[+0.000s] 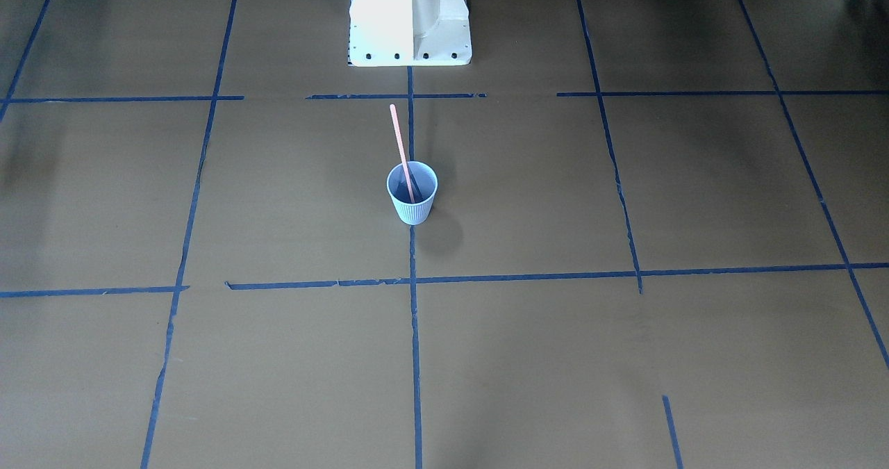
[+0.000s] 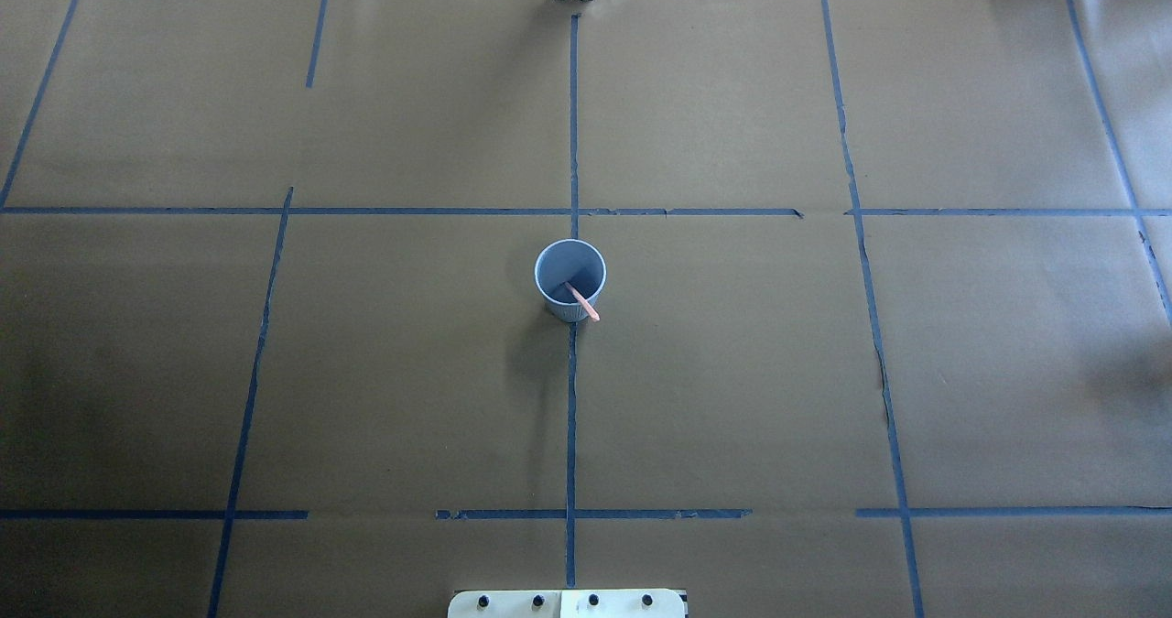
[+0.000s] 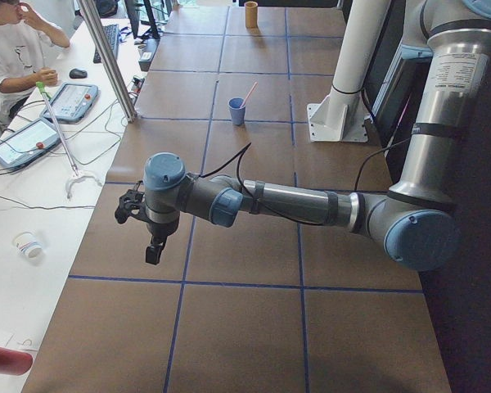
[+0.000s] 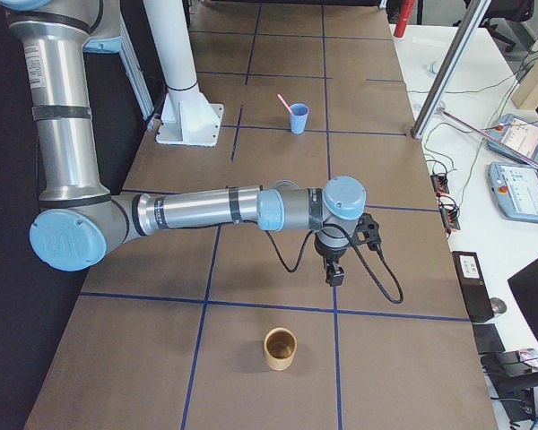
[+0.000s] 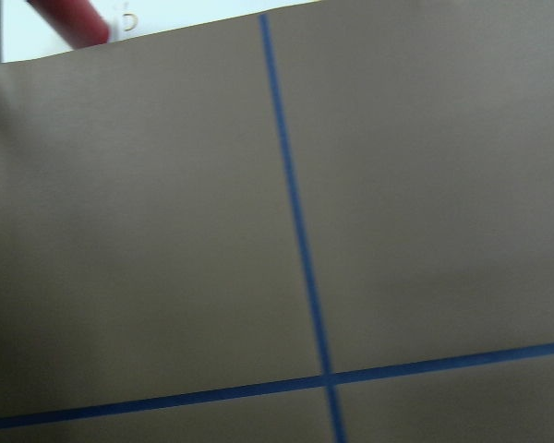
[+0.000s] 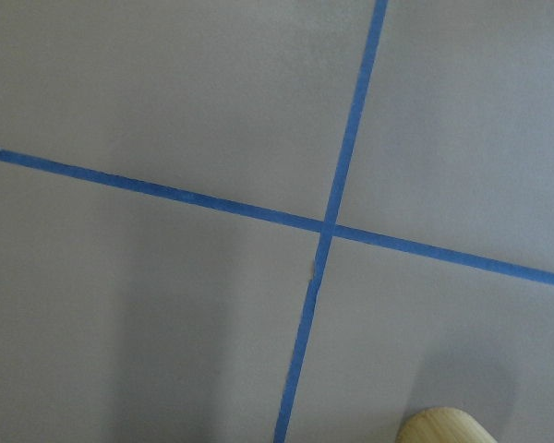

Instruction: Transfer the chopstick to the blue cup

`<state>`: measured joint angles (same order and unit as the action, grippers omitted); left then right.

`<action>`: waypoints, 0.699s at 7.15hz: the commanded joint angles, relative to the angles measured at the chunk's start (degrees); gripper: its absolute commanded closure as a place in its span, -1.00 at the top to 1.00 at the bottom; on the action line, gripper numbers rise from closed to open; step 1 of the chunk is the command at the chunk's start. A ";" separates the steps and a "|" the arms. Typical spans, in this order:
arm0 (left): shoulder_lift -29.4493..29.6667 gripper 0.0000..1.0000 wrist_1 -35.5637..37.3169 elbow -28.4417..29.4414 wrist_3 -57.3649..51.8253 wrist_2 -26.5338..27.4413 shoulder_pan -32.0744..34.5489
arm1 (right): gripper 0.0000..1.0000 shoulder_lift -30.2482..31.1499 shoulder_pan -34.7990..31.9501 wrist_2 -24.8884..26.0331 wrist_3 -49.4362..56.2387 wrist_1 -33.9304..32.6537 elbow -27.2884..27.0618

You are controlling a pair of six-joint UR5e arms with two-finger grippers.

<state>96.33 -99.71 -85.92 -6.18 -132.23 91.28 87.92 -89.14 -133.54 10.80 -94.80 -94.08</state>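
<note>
We see the right arm reach from the robot's edge out over the counter. Its right pincer points down close to a blue tape line; we cannot tell whether the jaws are parted. A tan cup stands upright near the counter's near end, apart from the pincer. Well along toward the far end, the blue cup stands upright with the chopstick inside, leaning toward the white pedestal at the robot's edge. A tablet lies on a white desk beyond the opposite edge.
</note>
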 commanded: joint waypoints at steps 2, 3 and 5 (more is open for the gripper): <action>-3.43 1.00 2.15 0.40 -4.27 -10.43 0.04 | 1.00 5.76 0.01 -0.58 2.03 0.58 -3.57; -3.08 1.00 2.15 -0.21 -4.36 -5.81 0.48 | 1.00 5.42 0.01 -0.85 1.95 0.58 -3.57; -3.77 1.00 2.50 -0.02 -3.93 -5.05 0.48 | 1.00 5.59 0.28 -1.98 1.33 0.50 -4.87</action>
<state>93.17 -97.45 -85.32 -10.34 -137.89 91.57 93.27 -88.94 -134.61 12.32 -94.26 -97.87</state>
